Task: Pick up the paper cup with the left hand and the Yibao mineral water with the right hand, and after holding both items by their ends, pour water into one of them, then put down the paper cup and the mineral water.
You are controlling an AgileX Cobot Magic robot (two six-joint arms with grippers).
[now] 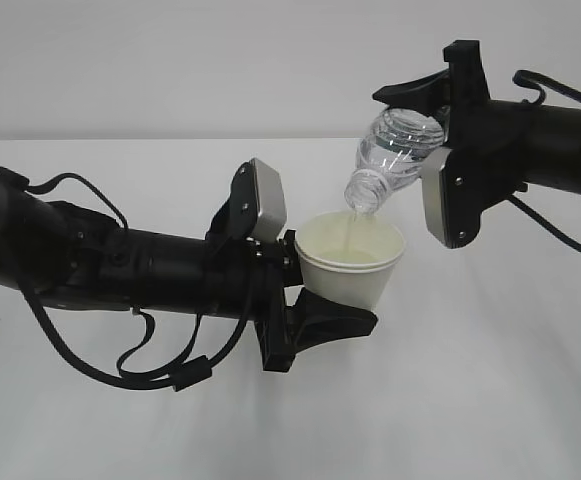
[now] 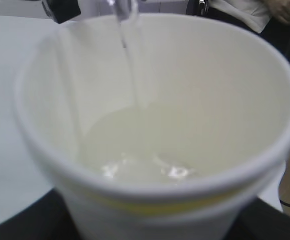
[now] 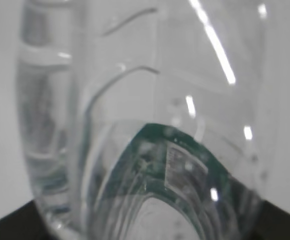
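My left gripper (image 1: 332, 300) is shut on the lower part of the white paper cup (image 1: 355, 262), which it holds upright above the table. In the left wrist view the cup (image 2: 194, 90) fills the frame, with water (image 2: 135, 155) pooled at its bottom and black fingers (image 2: 15, 227) at the lower corners. My right gripper (image 1: 425, 125) is shut on the base end of the Yibao mineral water (image 1: 395, 150). The bottle tilts neck-down over the cup's rim, and a thin stream (image 2: 131, 65) falls into the cup. The right wrist view shows the clear bottle (image 3: 149, 110) close up, with its green label.
The white table (image 1: 490, 400) lies under both arms, with a pale wall behind. Black cables (image 1: 120, 370) hang below the left arm. A person's clothing (image 2: 244, 10) shows at the top right of the left wrist view.
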